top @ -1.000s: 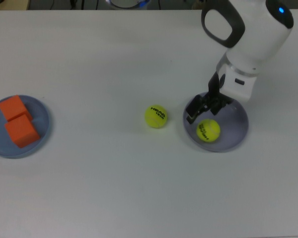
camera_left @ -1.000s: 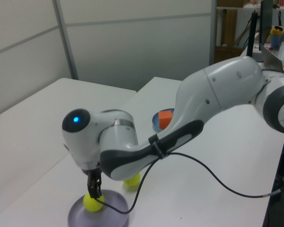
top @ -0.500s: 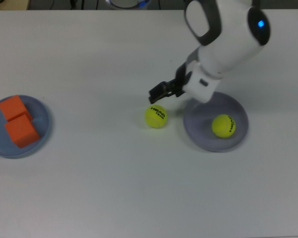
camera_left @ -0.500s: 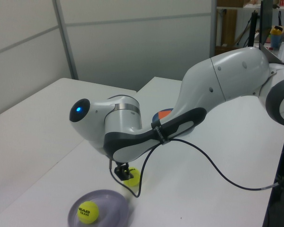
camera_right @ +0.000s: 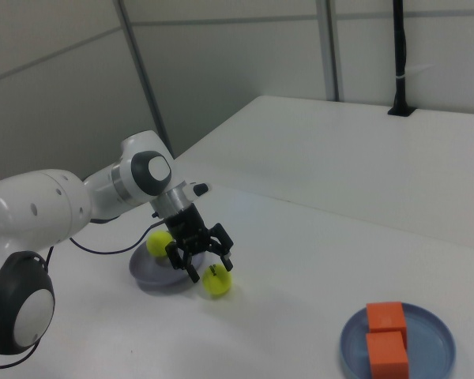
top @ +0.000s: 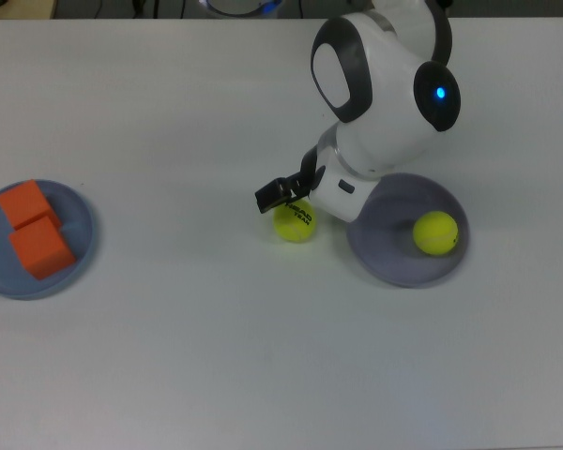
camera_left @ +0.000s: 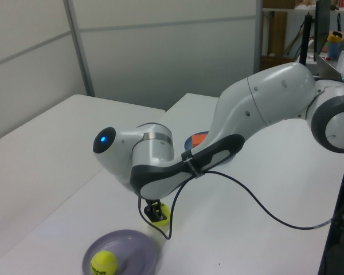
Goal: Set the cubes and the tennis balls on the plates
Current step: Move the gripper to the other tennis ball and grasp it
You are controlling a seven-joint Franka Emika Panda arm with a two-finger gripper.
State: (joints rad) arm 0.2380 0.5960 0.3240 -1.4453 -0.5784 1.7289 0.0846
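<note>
The gripper point(camera_right: 204, 261) is hanging low over the white table point(top: 188, 356), its two black fingers point(camera_right: 223, 240) spread wide apart and holding nothing. In the right view the fingers are straddling the top of the loose tennis ball point(camera_right: 216, 281), one to either side of it, and whether they are actually touching its felt is not possible to tell. In the top view the same tennis ball point(top: 295, 220) is sitting on the bare table just beside the lavender plate point(top: 394, 264), off its rim on the top view's left, with its black lettering facing up and the gripper's dark finger point(top: 274, 194) jutting out over its upper left edge.

The second tennis ball point(top: 435, 232) is resting inside the lavender plate, toward the top view's right side of it. The left view is showing this ball point(camera_left: 104, 263) in the near part of the plate point(camera_left: 139, 252), with the arm's white wrist point(camera_left: 152, 166) leaning down behind it and a black cable point(camera_left: 264, 212) trailing across the table.

Well apart, at the top view's left edge, the light blue plate point(top: 83, 246) is carrying both orange cubes point(top: 39, 247), which are sitting side by side and touching one another. In the right view these cubes point(camera_right: 386, 339) are lying in the plate at the lower right.
</note>
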